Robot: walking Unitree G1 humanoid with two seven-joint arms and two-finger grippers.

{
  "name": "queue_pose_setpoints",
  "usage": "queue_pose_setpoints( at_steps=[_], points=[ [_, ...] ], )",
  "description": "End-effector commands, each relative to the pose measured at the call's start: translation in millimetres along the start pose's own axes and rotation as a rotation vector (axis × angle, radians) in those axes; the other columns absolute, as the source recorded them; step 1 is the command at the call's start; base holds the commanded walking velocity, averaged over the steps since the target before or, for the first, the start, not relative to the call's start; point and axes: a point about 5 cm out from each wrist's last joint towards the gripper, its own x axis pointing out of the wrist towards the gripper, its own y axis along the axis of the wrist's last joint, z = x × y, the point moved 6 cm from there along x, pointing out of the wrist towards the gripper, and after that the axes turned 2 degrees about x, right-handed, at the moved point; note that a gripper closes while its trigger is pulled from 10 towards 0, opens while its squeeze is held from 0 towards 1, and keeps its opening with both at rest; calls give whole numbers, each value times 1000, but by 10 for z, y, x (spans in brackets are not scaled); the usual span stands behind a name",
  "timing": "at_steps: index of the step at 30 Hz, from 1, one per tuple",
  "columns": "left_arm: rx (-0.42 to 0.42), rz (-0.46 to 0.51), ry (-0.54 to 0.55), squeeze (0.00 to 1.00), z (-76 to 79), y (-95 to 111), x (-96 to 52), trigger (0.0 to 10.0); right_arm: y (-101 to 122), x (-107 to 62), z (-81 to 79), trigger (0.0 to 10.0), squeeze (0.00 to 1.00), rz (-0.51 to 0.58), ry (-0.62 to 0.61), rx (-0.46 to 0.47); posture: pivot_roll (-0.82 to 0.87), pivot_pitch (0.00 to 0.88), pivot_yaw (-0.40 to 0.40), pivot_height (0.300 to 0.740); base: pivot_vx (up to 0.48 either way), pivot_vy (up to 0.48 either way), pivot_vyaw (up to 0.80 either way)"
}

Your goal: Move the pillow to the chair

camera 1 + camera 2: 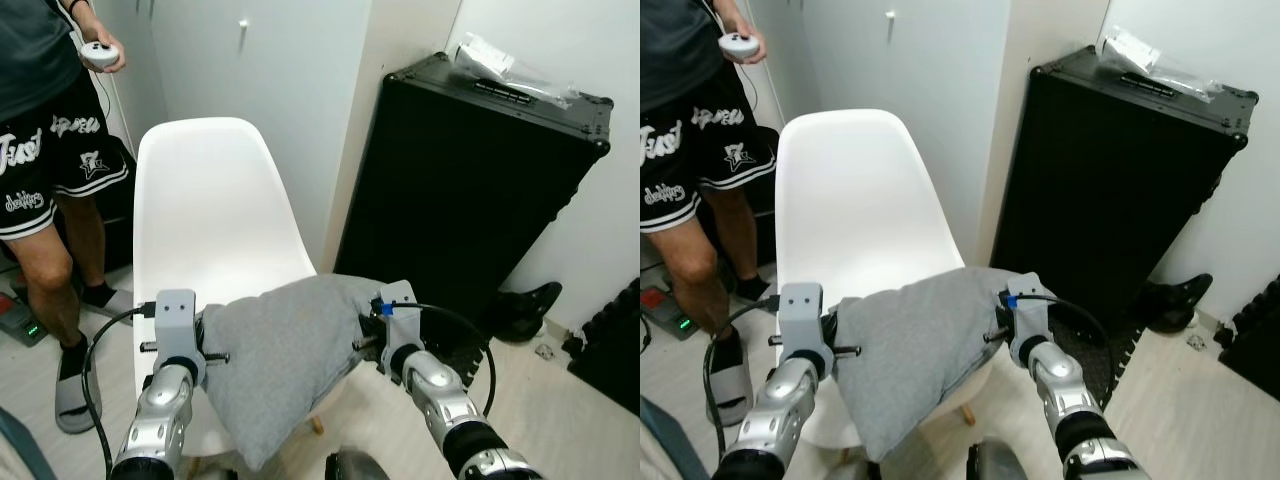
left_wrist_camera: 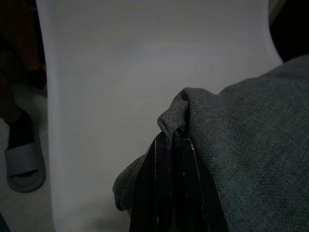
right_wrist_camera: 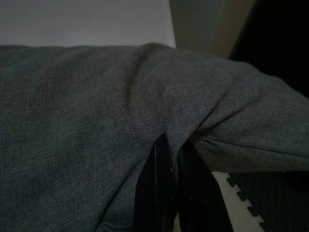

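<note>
Pillow (image 1: 285,365), grey and soft, hangs between both arms just in front of the chair (image 1: 215,215), its upper edge well above the seat's front lip and its lower corner drooping below it. The left claw (image 2: 169,140) is pressed together on a bunched corner of the fabric, and the right claw (image 3: 169,145) pinches a fold at the other end. I judge the step in hand to be carrying the pillow over the seat and setting it down. To do that well, both arms should lift a little so the sagging corner clears the seat's lip, then reach forward together, keeping the spread even so neither pinch slips. Let go only once most of the pillow rests on the seat. A person (image 1: 45,120) stands to the left of the chair, holding a controller (image 1: 98,53).
</note>
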Motion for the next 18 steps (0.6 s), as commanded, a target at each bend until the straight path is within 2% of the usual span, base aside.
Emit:
queue_pose_setpoints(
  at_steps=[1, 14, 18],
  points=[
    [17, 3, -33, 0, 84, 8, 7, 10000, 62, 16, -15, 10000, 0, 24, 9, -9, -13, 55, -108, 621, 0, 0, 0],
    [10, 0, -30, 0, 84, -13, -4, 10000, 55, 19, -15, 10000, 0, 13, 18, -14, -15, 69, -119, 621, 0, 0, 0],
    [8, -7, -30, 0, 85, -46, -23, 10000, 51, 13, -54, 10000, 0, 20, 43, -3, -15, 72, -122, 601, 0, 0, 0]
  ],
)
